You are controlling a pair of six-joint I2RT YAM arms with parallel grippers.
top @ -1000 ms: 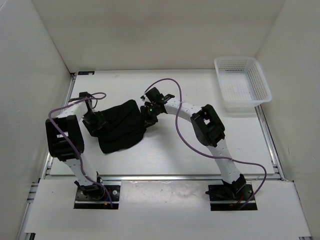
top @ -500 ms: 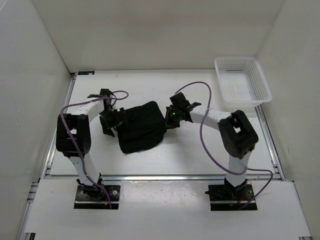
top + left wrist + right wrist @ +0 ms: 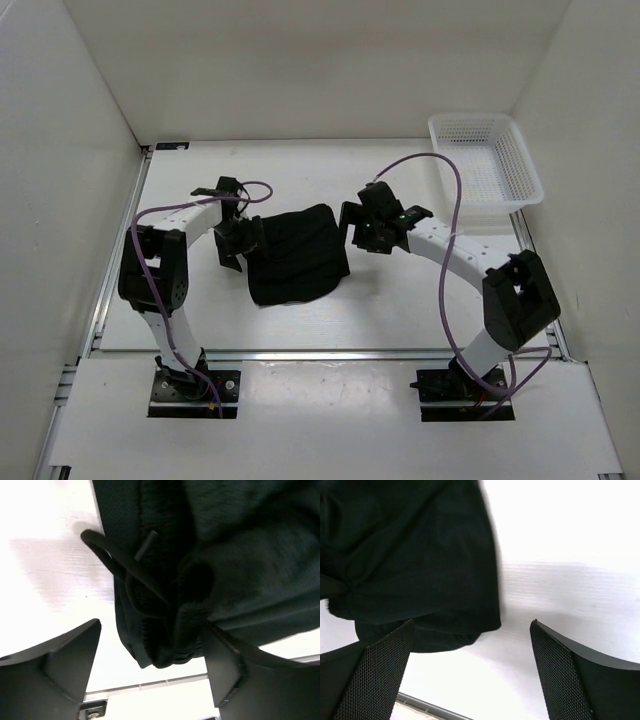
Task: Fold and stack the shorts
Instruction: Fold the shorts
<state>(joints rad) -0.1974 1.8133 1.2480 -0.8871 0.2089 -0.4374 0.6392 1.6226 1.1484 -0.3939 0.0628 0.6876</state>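
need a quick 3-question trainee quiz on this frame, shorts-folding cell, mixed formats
1. True or false: the black soft-fabric shorts lie inside the white plastic mesh basket.
2. The right hand is: A) open, gripping nothing; B) shut on the shorts; C) out of view.
3. Fill in: the shorts' black drawstring shows in the ____ wrist view.
Key: 1 false; 2 A; 3 left.
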